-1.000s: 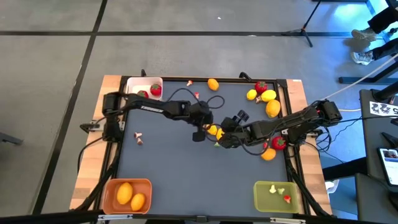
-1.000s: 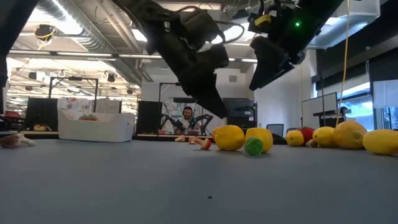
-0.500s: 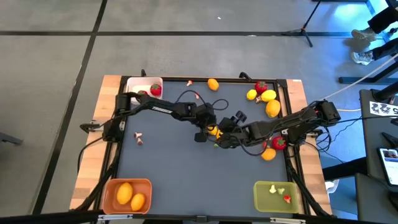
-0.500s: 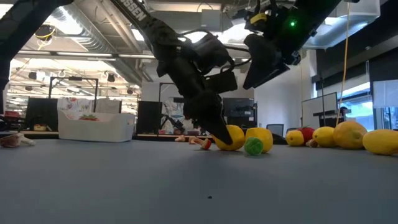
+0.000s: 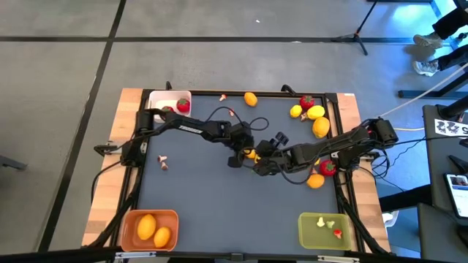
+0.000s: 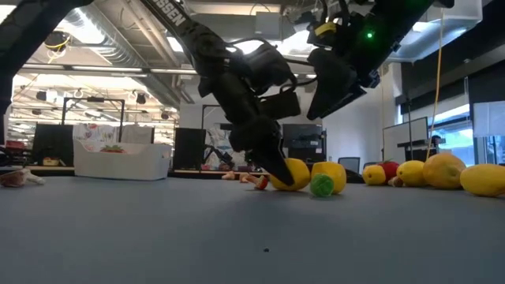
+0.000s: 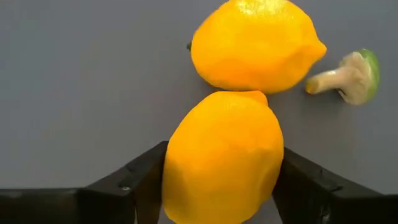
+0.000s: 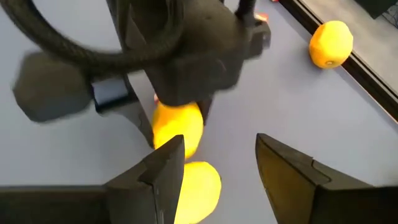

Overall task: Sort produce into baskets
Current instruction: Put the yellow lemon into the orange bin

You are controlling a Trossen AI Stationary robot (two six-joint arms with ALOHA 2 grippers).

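Two lemons touched mid-table; left gripper (image 7: pixel 217 186) clamped the near lemon (image 7: pixel 221 155) for basketing, right gripper (image 8: pixel 214 168) hovered open, empty.

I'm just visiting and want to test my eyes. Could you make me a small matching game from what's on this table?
Things:
1. white basket
2. orange basket
3. green basket
4. left pincer

States:
A. closed around a lemon
B. holds two orange-yellow fruits
C. holds strawberries
D. holds small pale and red bits

Pairs: 1-C, 2-B, 3-D, 4-A
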